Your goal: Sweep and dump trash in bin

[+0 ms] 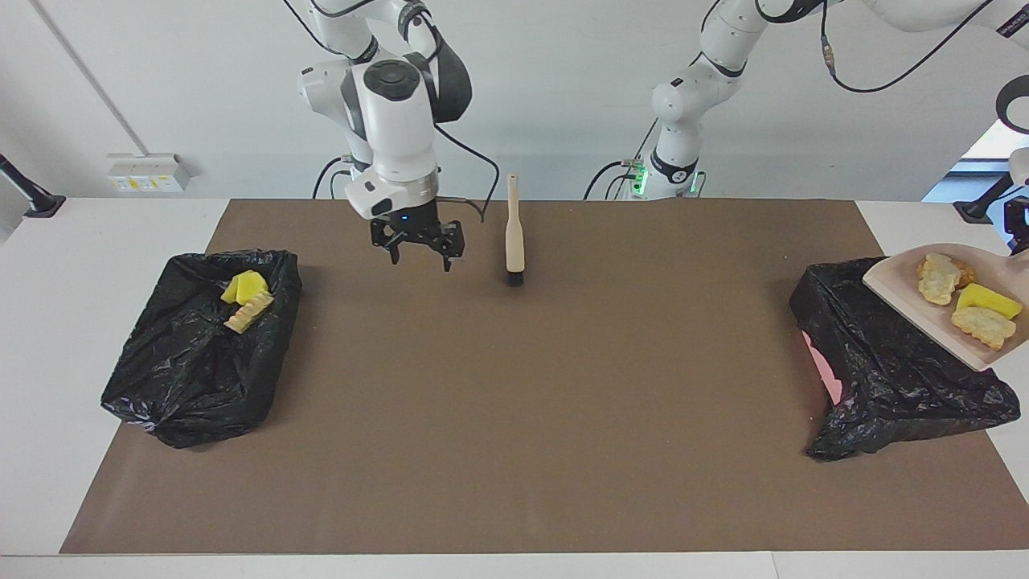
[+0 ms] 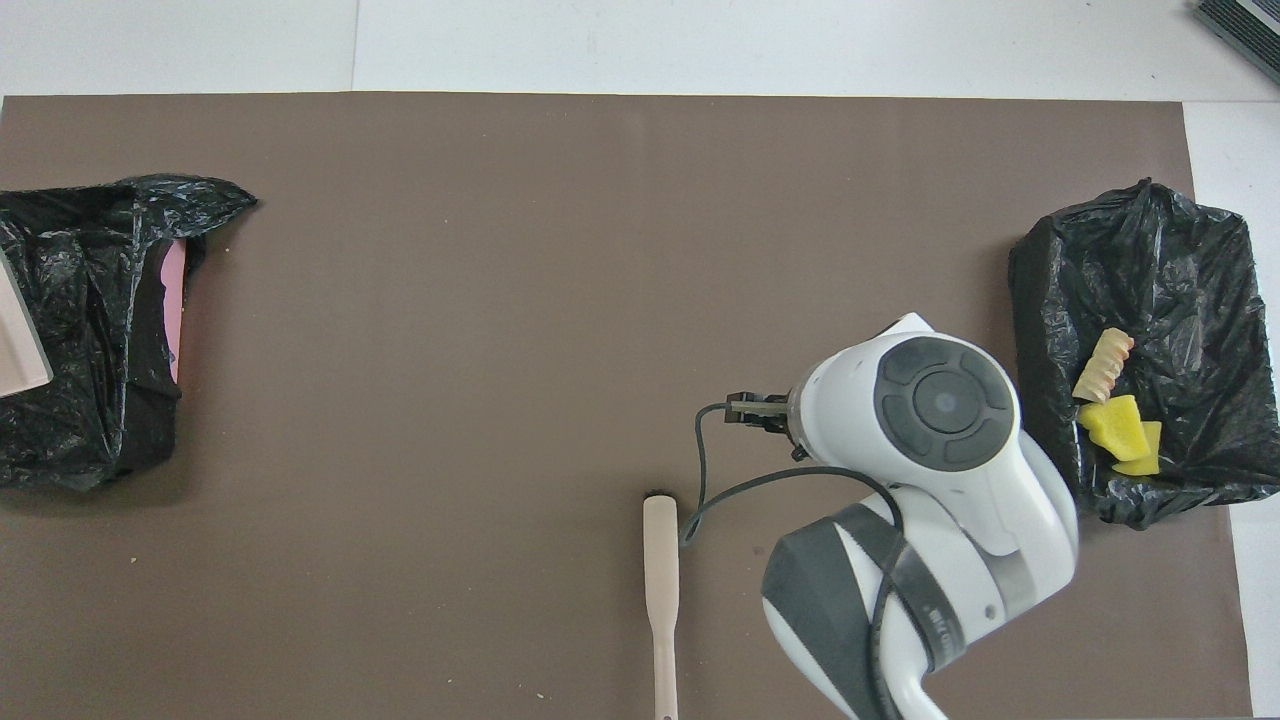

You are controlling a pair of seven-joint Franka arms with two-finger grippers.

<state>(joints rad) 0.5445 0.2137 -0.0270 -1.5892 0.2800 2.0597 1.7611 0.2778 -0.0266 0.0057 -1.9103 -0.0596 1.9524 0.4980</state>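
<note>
The dustpan [image 1: 957, 310] hangs tilted over the black-bagged bin [image 1: 892, 362] at the left arm's end of the table, loaded with sponge chunks [image 1: 969, 310]. The left gripper [image 1: 1021, 233] is barely in view at the frame edge, clamped narrow on the dustpan's handle. The pan's lip points down toward the bag mouth, so tipping further should dump it. The right gripper [image 1: 418, 245] hangs wide and empty over the mat beside the brush [image 1: 514, 233]. The second bin [image 1: 201, 346] holds three chunks [image 1: 245, 297].
</note>
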